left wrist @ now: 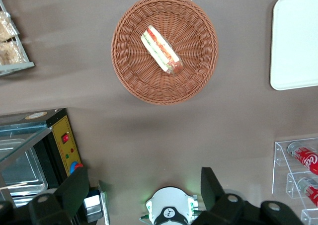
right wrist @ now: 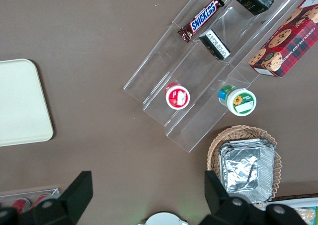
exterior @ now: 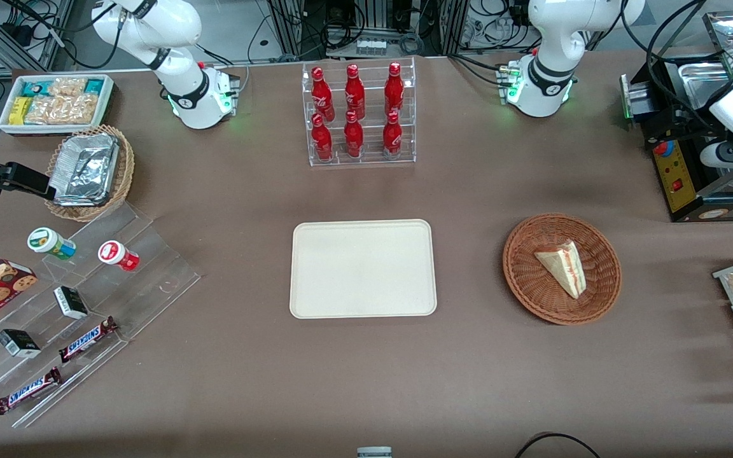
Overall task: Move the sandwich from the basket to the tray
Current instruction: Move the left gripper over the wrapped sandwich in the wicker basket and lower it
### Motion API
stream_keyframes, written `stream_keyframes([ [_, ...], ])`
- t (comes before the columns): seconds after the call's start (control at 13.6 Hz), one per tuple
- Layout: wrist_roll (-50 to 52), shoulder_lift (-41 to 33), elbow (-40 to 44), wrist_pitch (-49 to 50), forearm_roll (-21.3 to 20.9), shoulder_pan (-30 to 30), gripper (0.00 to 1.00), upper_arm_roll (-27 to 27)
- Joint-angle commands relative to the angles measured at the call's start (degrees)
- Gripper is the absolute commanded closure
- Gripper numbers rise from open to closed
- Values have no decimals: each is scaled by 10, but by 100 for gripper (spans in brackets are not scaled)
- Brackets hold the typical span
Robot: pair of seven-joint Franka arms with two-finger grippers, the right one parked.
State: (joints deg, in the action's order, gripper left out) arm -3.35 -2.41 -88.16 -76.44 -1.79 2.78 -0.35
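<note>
Closest to my wrist camera, gripper (left wrist: 144, 195) hangs high above the table, jaws apart, seemingly empty. I see the sandwich (exterior: 564, 268) lying in the basket (exterior: 525, 280), well apart from the tray (exterior: 363, 268).

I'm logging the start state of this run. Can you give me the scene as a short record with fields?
sandwich: lying in the basket, untouched
basket: on the table, toward the working arm's end
tray: bare, beside the basket, nearer the front camera than the bottle rack
end effector: open, high above the table, holding nothing
task status: not started
</note>
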Motion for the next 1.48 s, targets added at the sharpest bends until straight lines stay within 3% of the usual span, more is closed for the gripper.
stream_keyframes([
  [0.0, 14, 7, 16, 16, -1, -8, 0, -10],
  [0.37, 47, 35, -22, -24, -35, 1, 0, -9],
  [1.03, 335, 7, -308, -375, -24, 3, 0, -11],
  [1.18, 405, 13, -358, -467, 8, 3, 0, -11],
  [1.4, 427, 30, -398, -551, 12, 3, 0, -12],
])
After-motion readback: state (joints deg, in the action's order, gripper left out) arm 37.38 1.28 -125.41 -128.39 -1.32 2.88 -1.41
